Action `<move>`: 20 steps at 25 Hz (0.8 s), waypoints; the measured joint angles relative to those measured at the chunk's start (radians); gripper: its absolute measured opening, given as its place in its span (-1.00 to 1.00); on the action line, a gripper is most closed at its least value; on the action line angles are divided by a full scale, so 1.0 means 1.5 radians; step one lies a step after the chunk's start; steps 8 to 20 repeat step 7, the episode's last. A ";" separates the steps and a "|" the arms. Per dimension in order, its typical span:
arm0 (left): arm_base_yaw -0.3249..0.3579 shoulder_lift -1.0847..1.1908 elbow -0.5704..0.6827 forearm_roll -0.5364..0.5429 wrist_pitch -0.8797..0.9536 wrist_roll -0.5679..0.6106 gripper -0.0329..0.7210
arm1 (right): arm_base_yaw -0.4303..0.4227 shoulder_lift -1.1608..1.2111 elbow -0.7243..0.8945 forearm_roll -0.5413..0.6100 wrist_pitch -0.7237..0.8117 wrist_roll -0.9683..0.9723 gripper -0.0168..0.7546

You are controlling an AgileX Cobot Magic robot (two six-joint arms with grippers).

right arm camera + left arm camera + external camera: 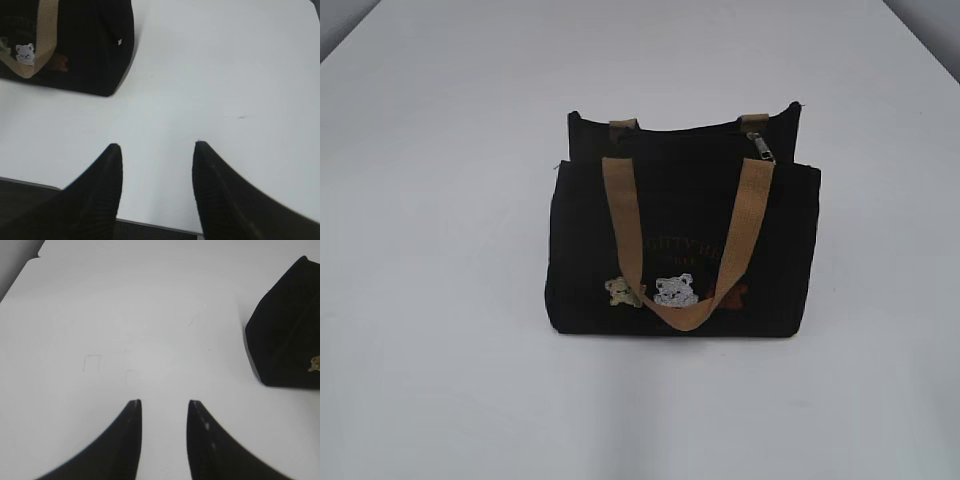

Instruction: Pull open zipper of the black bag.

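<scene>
While the black bag (682, 240) stands mid-table with its zipper (690, 130) running left to right and the pull tab (761, 147) at the right end, we judge our empty, parted right gripper (157, 150) nearer than the empty, narrower-set left gripper (164, 404).

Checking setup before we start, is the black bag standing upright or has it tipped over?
Upright. The black bag stands on its base on the white table, top edge up, with one tan handle hanging down its front.
</scene>
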 joint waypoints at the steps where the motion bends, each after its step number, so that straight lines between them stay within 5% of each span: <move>1: 0.001 0.000 0.000 0.000 0.000 0.000 -0.29 | -0.002 0.000 0.000 0.001 0.000 0.000 -0.02; 20: 0.001 0.000 0.000 0.000 0.000 0.000 -0.29 | -0.003 0.000 0.000 0.001 0.000 0.000 -0.02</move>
